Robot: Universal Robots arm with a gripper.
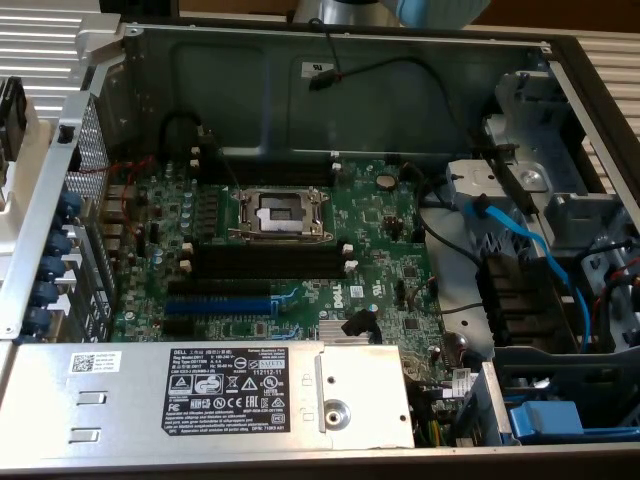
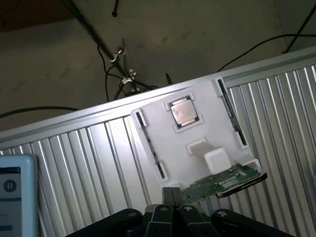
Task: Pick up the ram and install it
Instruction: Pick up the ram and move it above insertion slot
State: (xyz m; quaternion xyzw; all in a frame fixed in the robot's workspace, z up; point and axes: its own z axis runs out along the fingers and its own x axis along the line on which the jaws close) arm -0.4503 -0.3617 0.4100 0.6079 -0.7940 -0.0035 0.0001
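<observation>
Ribbed aluminium tabletop (image 2: 74, 163), dull floor and loose black cables (image 2: 116, 59) behind it: I am seeing this through the wrist view.

Item 1, the ram (image 2: 224, 180): long, thin, dark-green stick with a pale label and a dark far end. It is lying tilted at the edge of a white tray (image 2: 163, 128), just beside a white block (image 2: 216, 159).

Item 2, gripper (image 2: 171, 196): dark fingers are sitting pressed together, tips well above the ram, only lining up with its near end in the view. They are not pinching it.

Item 3: a square silver processor chip (image 2: 183, 112) is resting in the tray's recess. A white-framed screen (image 2: 15, 192) is showing well apart from the tray.

Item 4, exterior view: an open computer case (image 1: 250, 90) is lying flat, green motherboard (image 1: 390, 235) exposed. Black slots (image 1: 265, 262) with white clips are lying between the metal processor socket (image 1: 280, 212) and the blue slot (image 1: 220, 300). A labelled silver power supply (image 1: 240, 385) is covering the board's near edge. Blue cables (image 1: 530, 250) are running on the exterior view's right.
</observation>
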